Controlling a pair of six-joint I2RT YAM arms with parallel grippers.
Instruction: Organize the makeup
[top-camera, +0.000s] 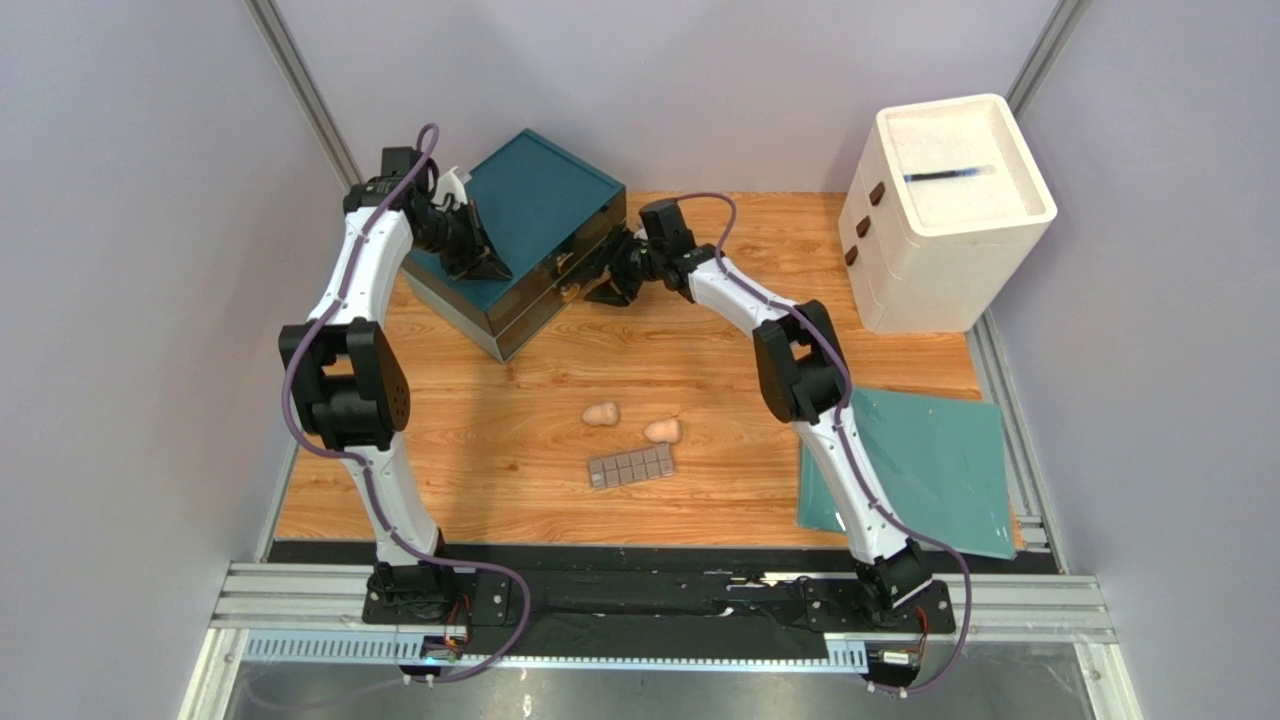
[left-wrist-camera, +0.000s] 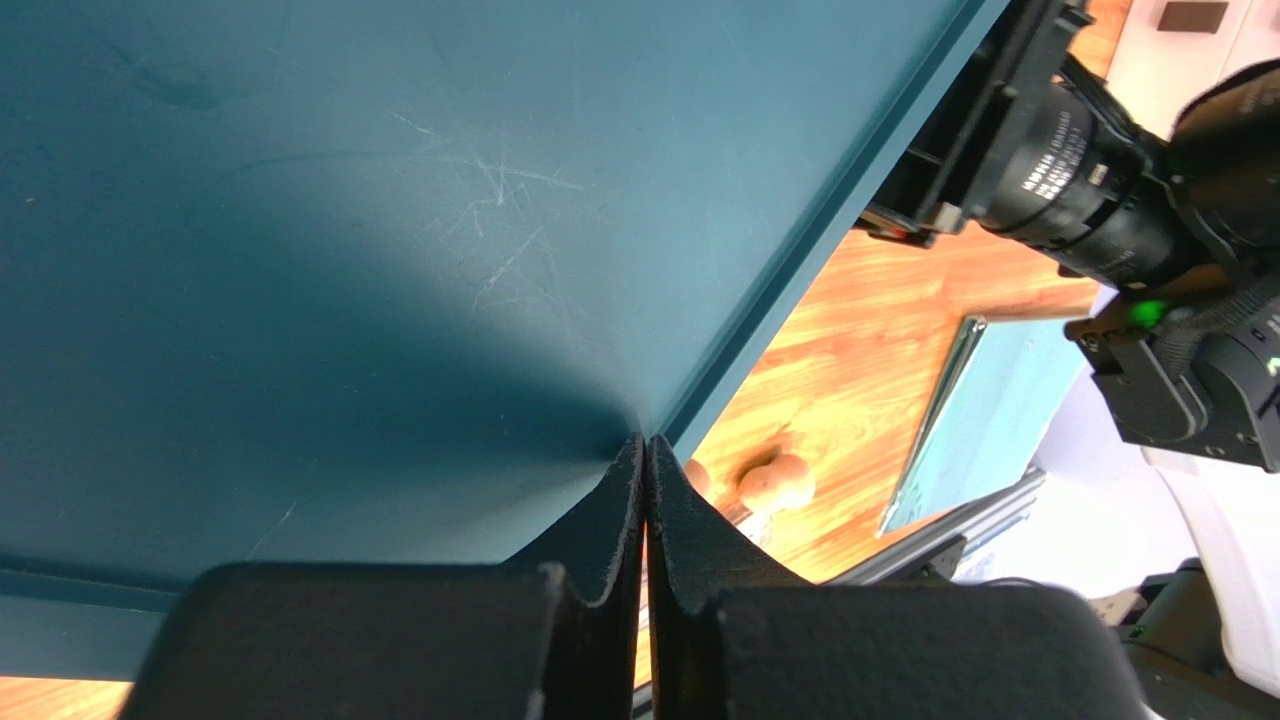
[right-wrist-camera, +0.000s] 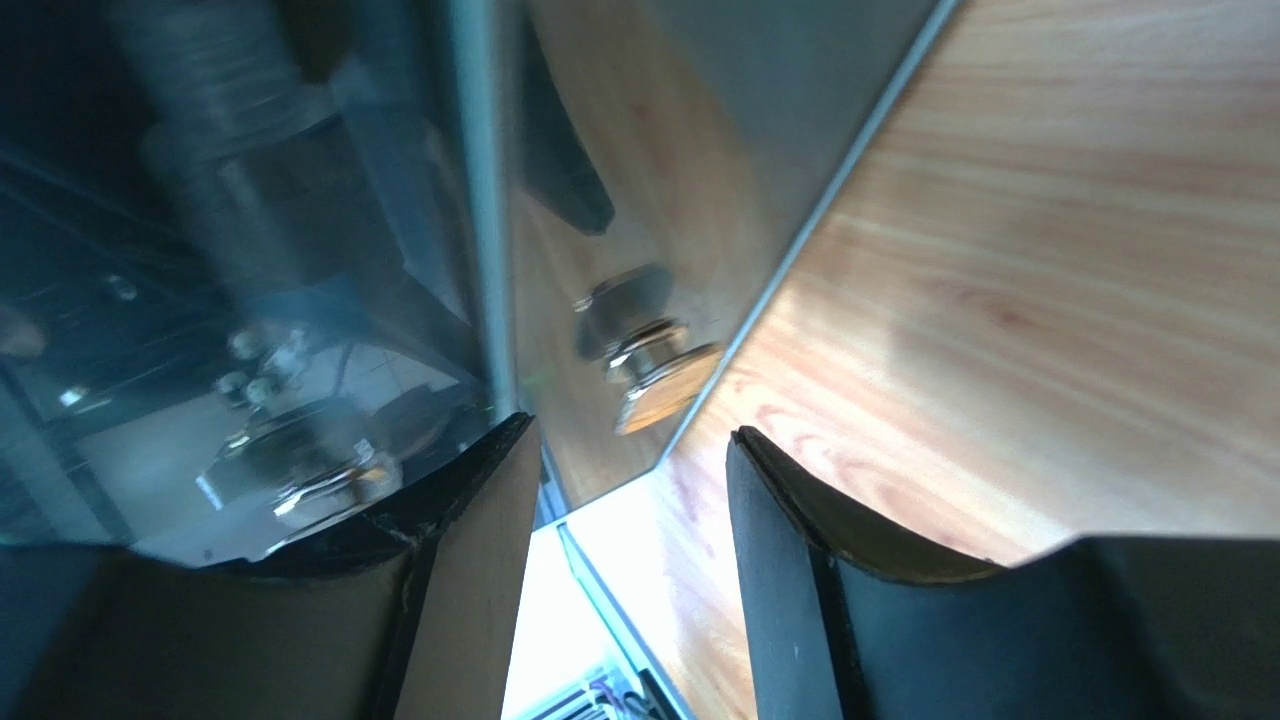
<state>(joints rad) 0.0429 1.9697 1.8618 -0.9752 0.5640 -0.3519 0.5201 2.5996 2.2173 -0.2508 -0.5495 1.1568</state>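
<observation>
- Bolted along the near edge in the overhead view, the arm bases sit well short of the teal drawer box, which stands at the far left of the wooden table.
- Same view: the left gripper is on the box's lid near its front corner, and the right gripper is at the box's drawer face.
- Two peach sponges (side by side, apart) and the grey-brown palette lie on bare wood well in front of the box, the palette farther from it.
- A teal mat and a white drawer unit lie off to the box's right.
- Left wrist view: the left gripper has its fingers pressed together, tips at the edge of the scratched lid. Both sponges show on the wood past that edge.
- Right wrist view: the right gripper has its jaws standing apart. A metal knob on the box's glossy drawer front sits just beyond the fingertips (not between them).
</observation>
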